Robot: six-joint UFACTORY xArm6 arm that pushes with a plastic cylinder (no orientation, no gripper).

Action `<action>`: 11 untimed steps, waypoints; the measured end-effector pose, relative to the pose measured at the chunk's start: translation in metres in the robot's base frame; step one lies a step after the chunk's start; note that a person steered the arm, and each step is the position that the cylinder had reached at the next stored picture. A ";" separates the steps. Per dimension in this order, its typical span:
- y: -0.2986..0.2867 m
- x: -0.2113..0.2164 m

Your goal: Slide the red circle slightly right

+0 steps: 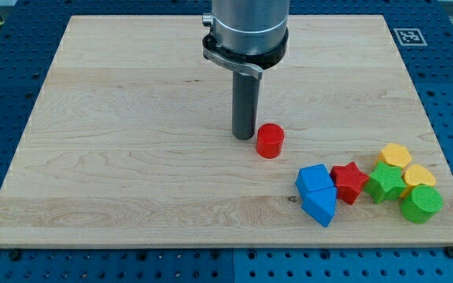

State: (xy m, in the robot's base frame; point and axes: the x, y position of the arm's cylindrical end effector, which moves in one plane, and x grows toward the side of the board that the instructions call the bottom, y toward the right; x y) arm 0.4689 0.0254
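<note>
The red circle [270, 141] is a short red cylinder standing on the wooden board [132, 118], a little right of the board's middle. My tip [245, 137] is the lower end of the dark rod, resting on the board just left of the red circle, very close to its left side or touching it; I cannot tell which.
A cluster of blocks sits at the board's lower right: two blue blocks [318, 194], a red star [350, 181], a green star [385, 182], a green cylinder [421, 204], and two yellow blocks [395, 155] [419, 176]. A marker tag [407, 36] is at the top right corner.
</note>
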 end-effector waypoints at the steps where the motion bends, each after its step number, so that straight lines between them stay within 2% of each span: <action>1: 0.026 0.004; 3: 0.044 0.013; 4: 0.009 0.013; 5: -0.001 0.014; 7: 0.035 0.038; 9: 0.099 0.034; 10: 0.095 0.033; 11: 0.068 -0.005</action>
